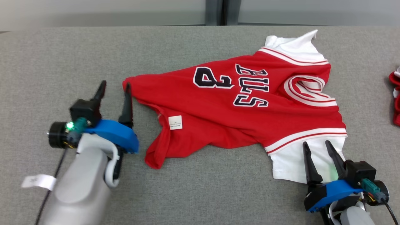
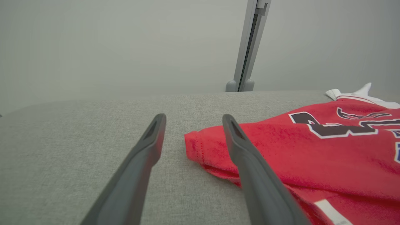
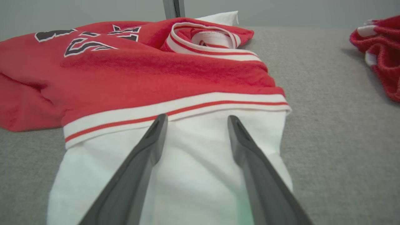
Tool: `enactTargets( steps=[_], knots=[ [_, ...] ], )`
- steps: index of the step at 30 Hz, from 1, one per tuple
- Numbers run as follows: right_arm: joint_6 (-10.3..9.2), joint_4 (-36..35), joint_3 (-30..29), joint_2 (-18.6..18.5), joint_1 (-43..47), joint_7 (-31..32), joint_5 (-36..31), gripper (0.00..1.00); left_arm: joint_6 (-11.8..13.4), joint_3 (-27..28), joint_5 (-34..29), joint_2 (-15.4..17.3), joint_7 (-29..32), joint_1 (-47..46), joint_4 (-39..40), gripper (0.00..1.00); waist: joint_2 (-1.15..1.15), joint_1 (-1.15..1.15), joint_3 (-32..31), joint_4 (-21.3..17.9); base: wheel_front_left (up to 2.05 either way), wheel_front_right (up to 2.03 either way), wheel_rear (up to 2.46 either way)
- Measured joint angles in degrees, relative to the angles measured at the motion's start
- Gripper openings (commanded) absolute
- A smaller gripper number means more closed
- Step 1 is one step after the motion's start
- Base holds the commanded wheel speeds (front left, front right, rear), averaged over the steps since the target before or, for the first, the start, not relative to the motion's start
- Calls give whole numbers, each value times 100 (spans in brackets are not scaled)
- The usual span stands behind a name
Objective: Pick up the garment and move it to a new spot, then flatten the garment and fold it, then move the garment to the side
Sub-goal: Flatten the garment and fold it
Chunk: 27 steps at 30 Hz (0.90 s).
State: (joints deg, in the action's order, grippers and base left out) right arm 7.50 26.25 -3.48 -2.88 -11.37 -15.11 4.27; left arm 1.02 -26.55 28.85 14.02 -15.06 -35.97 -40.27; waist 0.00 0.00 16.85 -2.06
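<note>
I am finding the garment (image 1: 237,125), a red jersey with white sleeves and dark lettering, lying print-up on the right half of the grey table (image 1: 62,56), spread out but rumpled. Its hem is pointing left and its collar right. The near-left part of the hem is bunching under itself, and a small white label (image 1: 175,122) is showing beside it. One white sleeve (image 1: 290,165) is lying toward the near edge.

The left gripper (image 1: 114,83) is sitting at the far-left hem corner with its fingers standing apart and nothing lying between them. Its right finger is overlapping the tip of that corner in the head and left wrist views; I am unable to say whether it is touching the cloth. The right gripper (image 1: 316,143) is sitting over the near sleeve, fingers likewise spread, tips lying at the red-and-white striped band. Whether they are pressing on the fabric I cannot tell.

At the right edge of the table a second red cloth (image 1: 396,100) is lying, well apart from the garment. A white paper tag (image 1: 39,182) is hanging on the left arm's cable. A grey post (image 1: 222,12) is standing behind the far edge.
</note>
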Motion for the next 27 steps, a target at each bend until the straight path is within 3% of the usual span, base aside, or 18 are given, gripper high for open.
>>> enactTargets(
  steps=[3,10,16,23,24,25,27],
  knots=[
    [0,20,-51,0,14,0,-18,100,-43,71,-266,-276,0,299,198,100,0,0,-79,47,0,0,0],
    [0,44,20,0,20,0,-44,100,-463,-193,-576,-865,-1,794,62,100,0,0,-160,100,0,0,0],
    [0,52,135,0,17,0,-24,100,-400,-313,-589,-1009,8,521,-817,100,0,0,-108,-28,0,0,0],
    [0,62,113,0,69,0,-2,100,-300,-276,-474,-1079,7,264,-1136,100,0,0,-92,-100,0,0,0],
    [0,67,112,0,82,0,3,100,-281,-245,-460,-1080,7,253,-1139,87,0,0,-91,-101,0,0,0],
    [0,78,113,0,86,0,15,100,-253,-208,-448,-1081,7,238,-1128,64,0,0,-92,-100,0,0,0],
    [0,81,119,0,85,0,35,100,-249,-176,-427,-1083,7,203,-1090,0,0,0,-102,-89,0,0,0]
  ],
)
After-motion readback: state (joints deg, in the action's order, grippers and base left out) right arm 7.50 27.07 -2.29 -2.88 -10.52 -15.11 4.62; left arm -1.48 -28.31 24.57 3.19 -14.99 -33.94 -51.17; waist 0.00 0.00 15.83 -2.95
